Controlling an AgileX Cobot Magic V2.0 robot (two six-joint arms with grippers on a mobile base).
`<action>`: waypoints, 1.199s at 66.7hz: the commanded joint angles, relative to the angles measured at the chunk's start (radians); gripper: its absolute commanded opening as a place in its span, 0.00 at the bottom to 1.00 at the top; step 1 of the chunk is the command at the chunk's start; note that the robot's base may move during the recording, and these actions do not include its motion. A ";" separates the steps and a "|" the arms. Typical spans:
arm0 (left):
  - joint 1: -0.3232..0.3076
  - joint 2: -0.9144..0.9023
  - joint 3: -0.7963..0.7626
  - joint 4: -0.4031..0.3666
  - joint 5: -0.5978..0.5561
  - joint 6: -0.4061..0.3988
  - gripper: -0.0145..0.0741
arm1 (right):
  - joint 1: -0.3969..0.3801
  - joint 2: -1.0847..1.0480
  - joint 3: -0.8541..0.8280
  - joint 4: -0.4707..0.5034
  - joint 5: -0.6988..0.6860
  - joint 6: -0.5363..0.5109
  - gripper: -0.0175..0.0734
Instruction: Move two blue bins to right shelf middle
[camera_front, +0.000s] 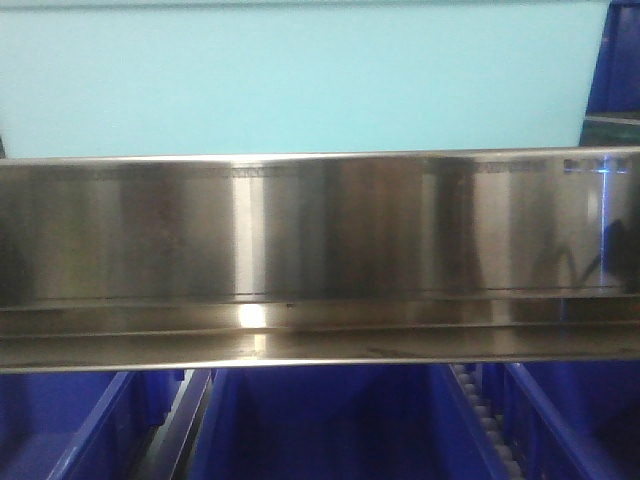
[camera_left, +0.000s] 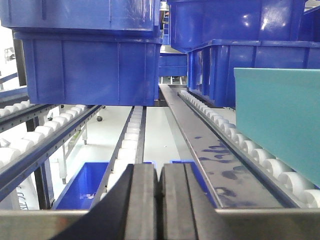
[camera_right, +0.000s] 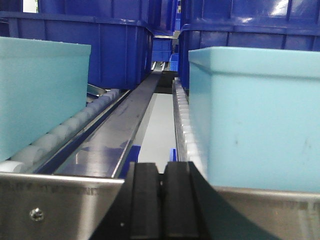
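Warehouse storage racking: roller tracks (camera_left: 243, 148), stacked blue bins (camera_left: 90, 70), steel shelf rail (camera_front: 320, 230).

Blue bins (camera_left: 90, 65): deep glossy blue, plain, with white glints of light on the walls.
Turquoise bins (camera_right: 260, 115): pale, flat turquoise, plain.
Shelf rail (camera_front: 320, 230): brushed silver steel, banded with dark and bright upright reflections.
Rollers (camera_left: 132, 135): white, in dark grey tracks.
My left gripper (camera_left: 159, 176): matte black.
My right gripper (camera_right: 161, 172): matte black as well.
Floor (camera_left: 160, 135): pale greyish white.
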 joint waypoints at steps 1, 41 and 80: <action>-0.006 -0.004 -0.002 0.000 -0.014 0.000 0.04 | 0.000 -0.004 0.002 -0.008 -0.015 -0.001 0.01; -0.006 -0.004 -0.002 0.000 -0.014 0.000 0.04 | 0.000 -0.004 0.002 -0.008 -0.015 -0.001 0.01; -0.006 -0.004 -0.151 -0.072 0.088 0.000 0.04 | 0.000 -0.004 -0.141 -0.008 0.018 -0.001 0.01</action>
